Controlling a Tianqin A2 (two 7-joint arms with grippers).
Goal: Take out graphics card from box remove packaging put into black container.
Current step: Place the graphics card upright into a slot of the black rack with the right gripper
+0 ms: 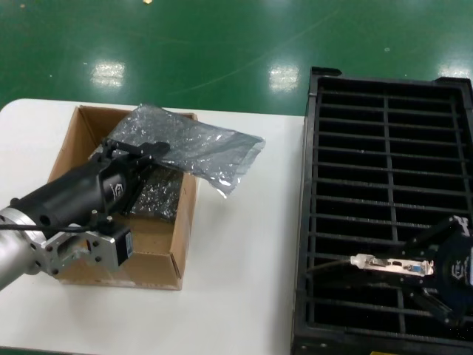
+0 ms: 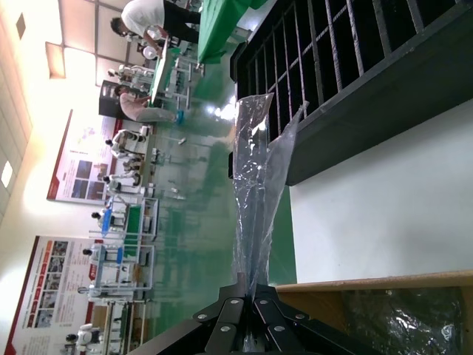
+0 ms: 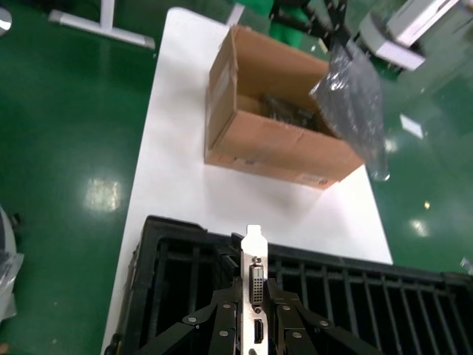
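Where green floor [image 1: 222, 44] shows, white table [image 1: 244, 244] (glossy)

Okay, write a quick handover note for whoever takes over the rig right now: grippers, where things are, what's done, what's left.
Left gripper: shut on the empty packaging, held above the box.
Right gripper: shut on the graphics card, over the black container.
Done: card out of the box and unbagged.
Left: slot the card into the container and drop the bag. Dark bagged boards remain in the box.

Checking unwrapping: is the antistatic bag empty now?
Apparently empty: the bag hangs limp from the left end effector; right end effector holds the bare graphics card.
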